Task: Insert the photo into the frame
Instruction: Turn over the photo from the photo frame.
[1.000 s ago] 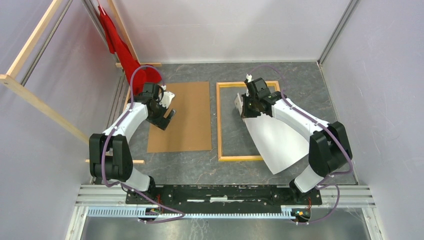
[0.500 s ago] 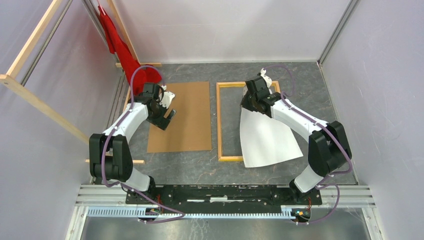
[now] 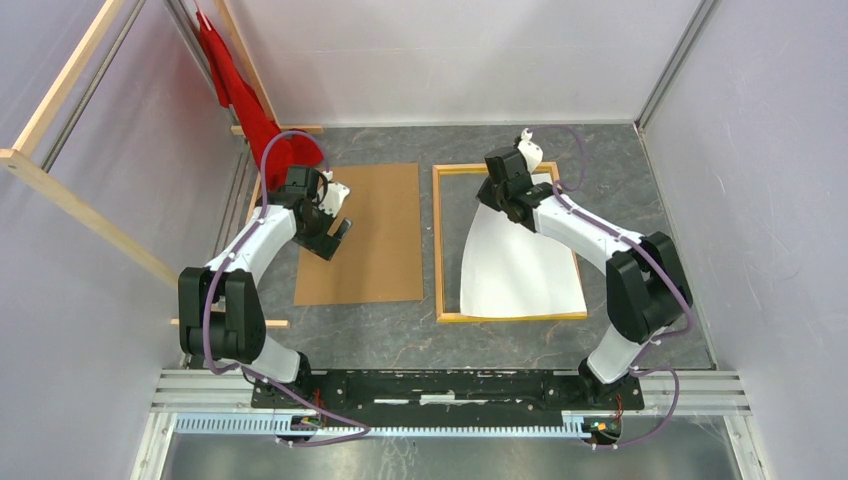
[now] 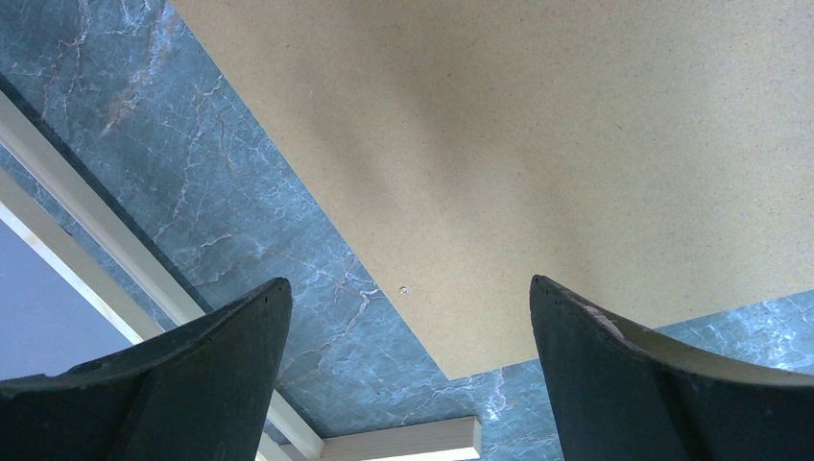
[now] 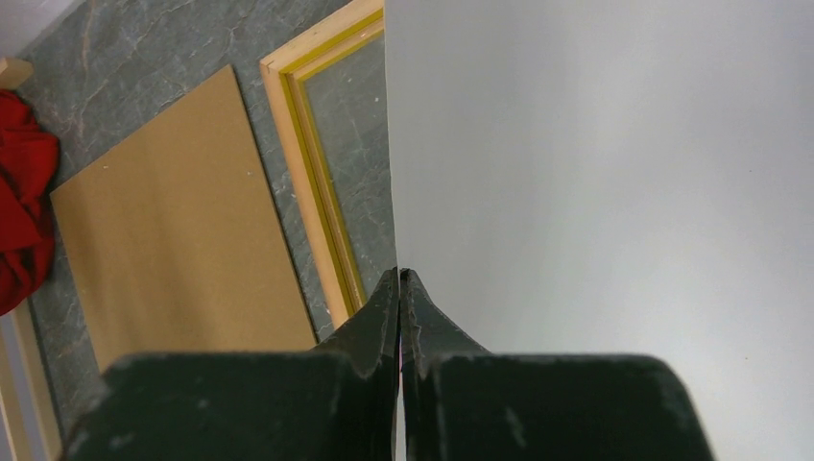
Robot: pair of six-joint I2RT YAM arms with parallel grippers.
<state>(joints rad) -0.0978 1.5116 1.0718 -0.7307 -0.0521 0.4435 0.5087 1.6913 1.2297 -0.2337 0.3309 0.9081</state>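
The frame (image 3: 439, 250) lies flat right of centre, wood back up, with a yellow inner lip in the right wrist view (image 5: 326, 206). The photo (image 3: 520, 265) shows its plain white back and hangs from my right gripper (image 3: 497, 192), sloping down over the frame's right part, its near edge at the frame's near rail. My right gripper (image 5: 399, 279) is shut on the photo's (image 5: 595, 173) far edge. My left gripper (image 3: 340, 222) is open and empty, hovering over the left edge of the brown backing board (image 3: 368, 235); its fingers (image 4: 230, 327) frame the board's corner (image 4: 538, 173).
A red cloth (image 3: 250, 110) hangs at the back left and shows in the right wrist view (image 5: 24, 221). Wooden bars (image 3: 60, 190) stand along the left wall. A light wood strip (image 4: 403, 440) lies near the board's corner. Enclosure walls close in at the left, back and right.
My right gripper swung the photo from the right side leftward and toward the back, so the sheet now hangs squarely over the frame opening. My left arm has not moved.
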